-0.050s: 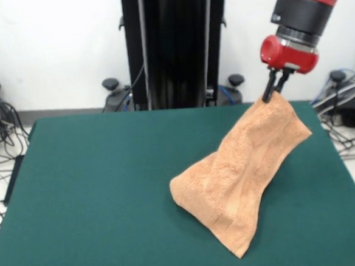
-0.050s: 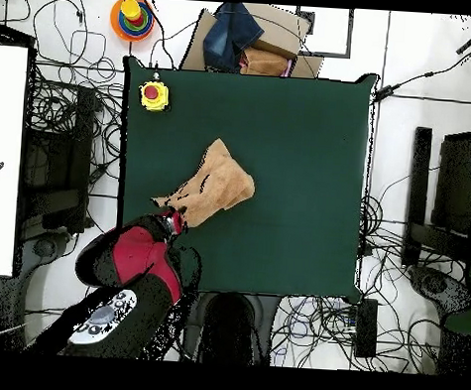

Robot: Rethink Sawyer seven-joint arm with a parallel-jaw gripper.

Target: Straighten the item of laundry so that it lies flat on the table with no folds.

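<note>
The red and black arm's gripper (image 1: 276,93) is pinching the top corner of the light orange-tan terry-cloth hand towel (image 1: 241,177), its two dark fingers (image 1: 267,92) closed together on the cloth and holding that corner up off the large dark green felt-like table (image 1: 96,193). The towel is hanging from the pinch in a slanting drape, its lower end resting bunched and folded on the table towards the front-view right of centre; in the overhead view it is lying near the table's middle, well apart from the red button on a yellow box (image 2: 152,94) at one corner. This looks like the lift-and-spread step, with flattening not yet done. The next move likely calls for drawing the held corner away from the resting end, low and taut, before letting go.
</note>
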